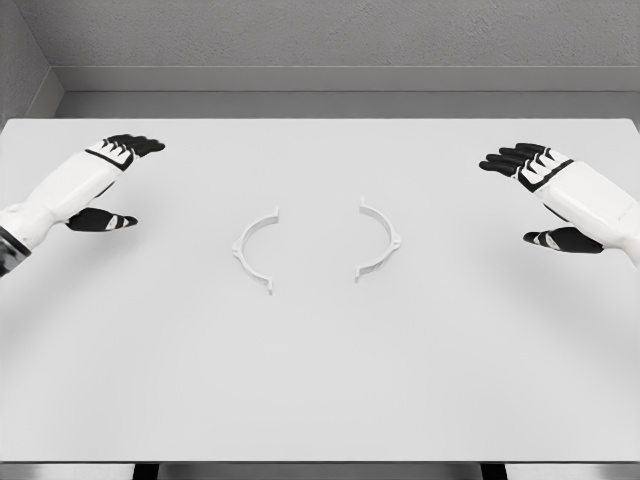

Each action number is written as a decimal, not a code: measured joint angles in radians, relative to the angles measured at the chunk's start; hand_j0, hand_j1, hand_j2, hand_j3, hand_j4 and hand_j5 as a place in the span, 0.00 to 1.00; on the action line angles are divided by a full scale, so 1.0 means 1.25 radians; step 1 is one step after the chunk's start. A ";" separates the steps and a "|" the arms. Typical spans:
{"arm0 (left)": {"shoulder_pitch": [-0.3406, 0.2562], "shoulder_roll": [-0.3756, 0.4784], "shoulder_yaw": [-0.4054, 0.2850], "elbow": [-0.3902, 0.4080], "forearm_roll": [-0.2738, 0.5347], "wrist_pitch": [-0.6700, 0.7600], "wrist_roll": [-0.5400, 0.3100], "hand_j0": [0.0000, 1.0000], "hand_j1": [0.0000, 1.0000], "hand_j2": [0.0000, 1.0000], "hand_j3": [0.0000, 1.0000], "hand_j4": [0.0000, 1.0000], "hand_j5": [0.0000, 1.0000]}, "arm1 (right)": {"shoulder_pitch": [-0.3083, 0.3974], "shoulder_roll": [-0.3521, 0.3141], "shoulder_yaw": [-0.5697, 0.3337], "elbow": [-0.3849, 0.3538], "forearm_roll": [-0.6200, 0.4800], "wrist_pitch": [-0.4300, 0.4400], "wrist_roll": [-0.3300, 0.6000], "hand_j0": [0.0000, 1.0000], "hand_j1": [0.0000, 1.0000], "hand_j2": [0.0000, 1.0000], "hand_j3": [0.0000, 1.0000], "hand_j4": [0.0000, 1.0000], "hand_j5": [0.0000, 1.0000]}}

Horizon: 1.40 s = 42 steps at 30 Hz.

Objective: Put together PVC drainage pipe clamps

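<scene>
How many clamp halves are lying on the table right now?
2. The left clamp half lies just left of the table's middle, and the right clamp half just right of it, open sides facing each other, apart. Nothing seems hidden.

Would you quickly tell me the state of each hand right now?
Left hand: open, holding nothing, left of the clamp halves.
Right hand: open, holding nothing, right of them.
</scene>
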 measured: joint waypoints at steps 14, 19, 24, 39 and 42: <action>0.001 0.004 -0.004 0.000 -0.002 0.000 0.000 1.00 1.00 1.00 1.00 1.00 1.00 | -0.239 0.049 0.161 0.096 0.094 0.000 0.083 1.00 1.00 1.00 1.00 1.00 1.00; 0.001 -0.001 -0.012 -0.002 -0.005 0.000 0.000 1.00 1.00 1.00 1.00 1.00 1.00 | -0.281 0.122 0.231 0.168 0.195 0.019 0.094 1.00 1.00 1.00 1.00 1.00 1.00; -0.022 -0.030 -0.039 -0.003 -0.007 0.000 0.000 1.00 1.00 1.00 1.00 1.00 1.00 | -0.281 0.165 0.248 0.197 0.243 0.052 0.095 1.00 1.00 1.00 1.00 1.00 1.00; -0.023 -0.091 -0.107 -0.064 -0.005 0.000 0.000 1.00 1.00 1.00 1.00 1.00 1.00 | -0.281 0.245 0.252 0.262 0.251 0.078 0.100 1.00 1.00 1.00 1.00 1.00 1.00; -0.022 -0.090 -0.113 -0.070 -0.008 0.000 0.000 1.00 1.00 1.00 1.00 1.00 1.00 | -0.283 0.249 0.253 0.276 0.252 0.086 0.099 1.00 1.00 1.00 1.00 1.00 1.00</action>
